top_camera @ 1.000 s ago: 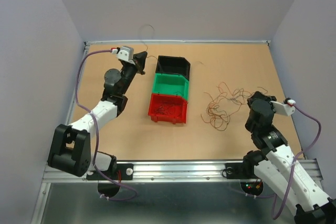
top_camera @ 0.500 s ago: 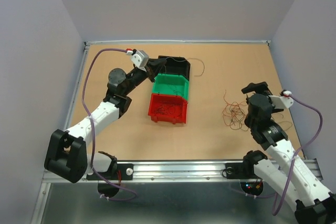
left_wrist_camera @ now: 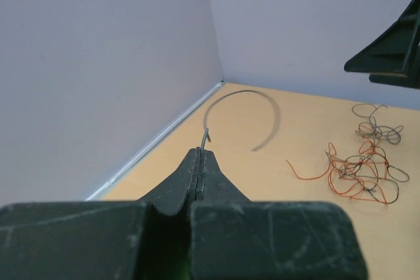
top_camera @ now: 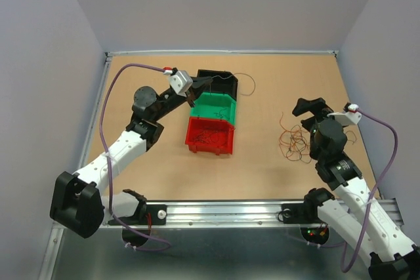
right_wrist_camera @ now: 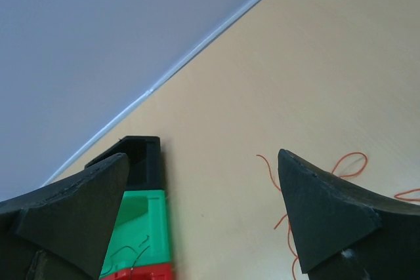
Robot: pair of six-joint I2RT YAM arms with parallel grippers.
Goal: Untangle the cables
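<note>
Pinching one thin dark wire (left_wrist_camera: pixel 246 92), the left gripper (left_wrist_camera: pixel 202 152) is pressed together, a hold legible in both its wrist view and the top view. The clump of red, orange and black cables (top_camera: pixel 295 141) lies on the tan table (top_camera: pixel 262 175) beside the wide-spread right gripper (right_wrist_camera: pixel 203 157).

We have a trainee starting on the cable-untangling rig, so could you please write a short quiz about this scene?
1. True or false: the left hand is shut on a thin cable.
2. In the top view, which bin sits lowest in the row: A black, B green, C red?
3. Fill in: the right hand, near the clump of cables, is ___.
Key: 1 true. 2 C, the red bin. 3 open.
</note>
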